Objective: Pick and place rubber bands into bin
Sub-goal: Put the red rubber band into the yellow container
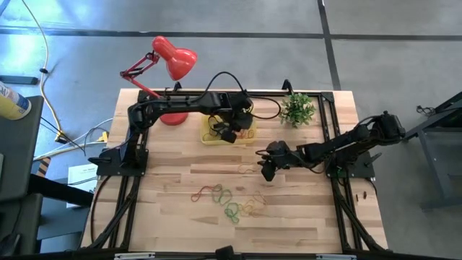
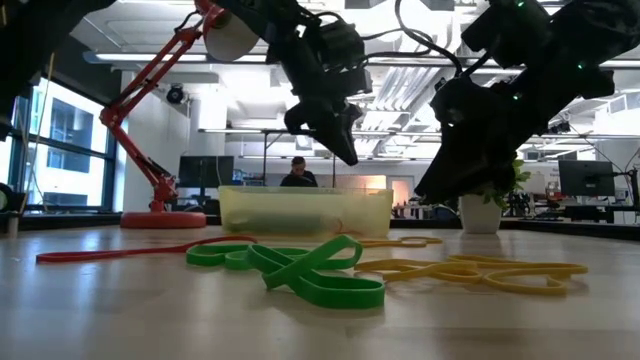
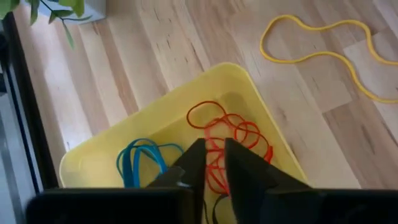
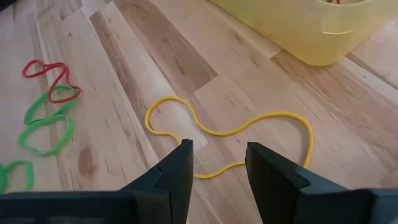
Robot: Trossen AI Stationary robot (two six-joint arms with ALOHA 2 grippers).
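No words, numbers or signs could be read anywhere. The bin point(image 1: 216, 139) had no label, and neither did the bench point(image 1: 303, 217). The papers on the floor were too small to read.

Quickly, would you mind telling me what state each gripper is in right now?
Left gripper: nearly shut, empty, above the bin.
Right gripper: open, empty, over a yellow rubber band on the table.
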